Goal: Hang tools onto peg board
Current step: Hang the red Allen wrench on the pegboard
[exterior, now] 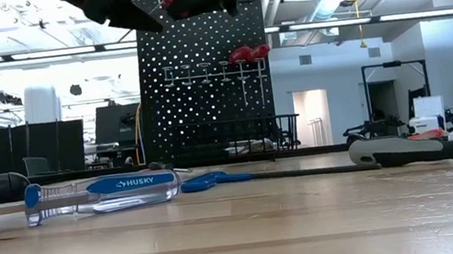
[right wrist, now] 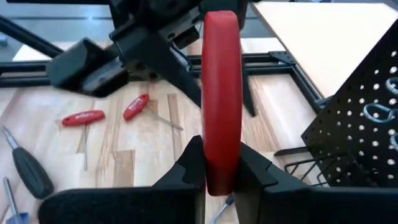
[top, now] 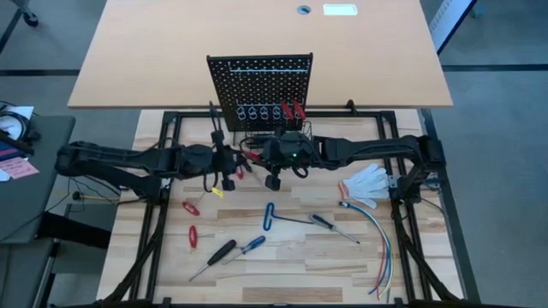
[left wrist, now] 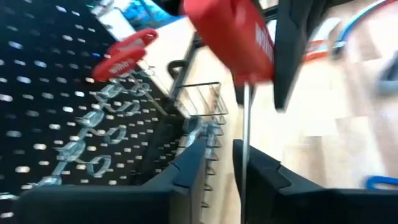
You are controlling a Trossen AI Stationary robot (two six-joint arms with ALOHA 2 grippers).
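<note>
The right pincer (right wrist: 219, 169) pinches a red T-handled hex key (right wrist: 220, 93) before the black perforated peg board (top: 259, 81); the left pincer (left wrist: 217, 163) stands slightly spread around its shaft.

Overhead view evenly and softly lit, with only faint shadows under the arms and no glare on the tabletop (top: 257, 51). Table-level view strongly backlit: ceiling strip lights (exterior: 41, 53) blow out to white, the peg board (exterior: 204, 86) reads as a dark silhouette, and the near wood surface is out of focus. Left wrist view heavily motion-blurred across the red-handled tool (left wrist: 233, 37); right wrist view comparatively sharp, with some softness on the close red handle (right wrist: 221, 99).
</note>
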